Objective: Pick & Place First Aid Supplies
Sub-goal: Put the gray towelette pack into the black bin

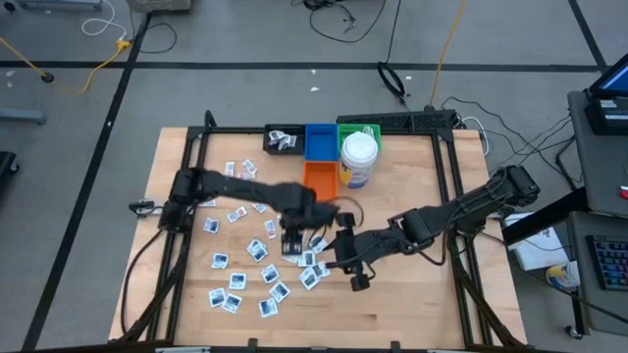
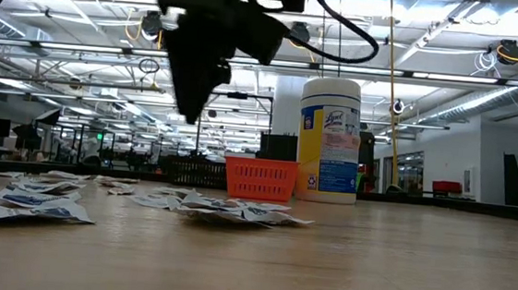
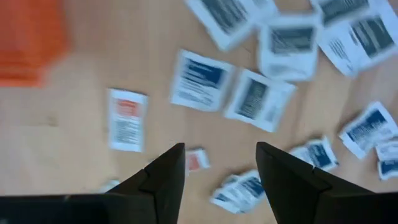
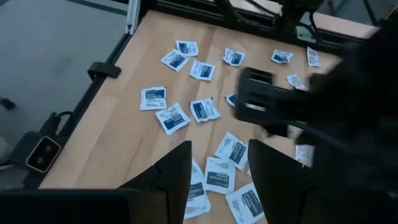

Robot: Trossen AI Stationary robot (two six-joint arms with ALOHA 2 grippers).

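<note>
A wooden table is seen from above at a slant. Dozens of small white first aid packets lie scattered over its left half, from about nine o'clock round to six o'clock of the table's middle. At twelve o'clock stand a black bin, a blue bin, a green bin, an orange bin and a white wipes canister.

The left gripper hangs above the packets near the table's middle, its jaws parted and holding nothing; a red-printed packet lies flat on the wood below it. The right gripper hovers just beside it at three o'clock, jaws also apart and empty, over more packets.
</note>
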